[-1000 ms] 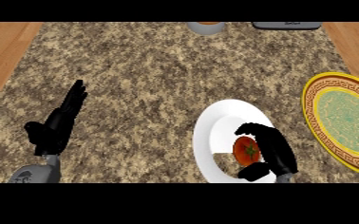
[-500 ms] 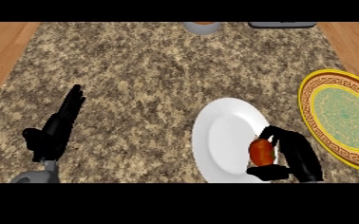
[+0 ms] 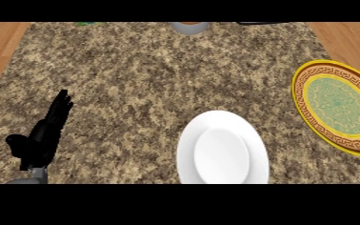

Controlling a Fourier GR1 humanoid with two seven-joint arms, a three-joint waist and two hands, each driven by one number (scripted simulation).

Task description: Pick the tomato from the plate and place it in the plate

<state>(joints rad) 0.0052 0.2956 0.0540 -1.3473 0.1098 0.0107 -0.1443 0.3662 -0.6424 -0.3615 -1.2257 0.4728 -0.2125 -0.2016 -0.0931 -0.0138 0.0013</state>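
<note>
A plain white plate (image 3: pixel 222 150) sits at the near edge of the speckled granite counter (image 3: pixel 169 76), its shallow centre bare; the tomato shows nowhere in the head view. A yellow-rimmed plate (image 3: pixel 330 105) with a green patterned centre lies well apart at the right edge. The left robot hand (image 3: pixel 41 138) rests open at lower left, fingers straight and pointing up. The right robot hand is out of view.

left hand (image 3: pixel 42 138) resting, fingers straight
</note>
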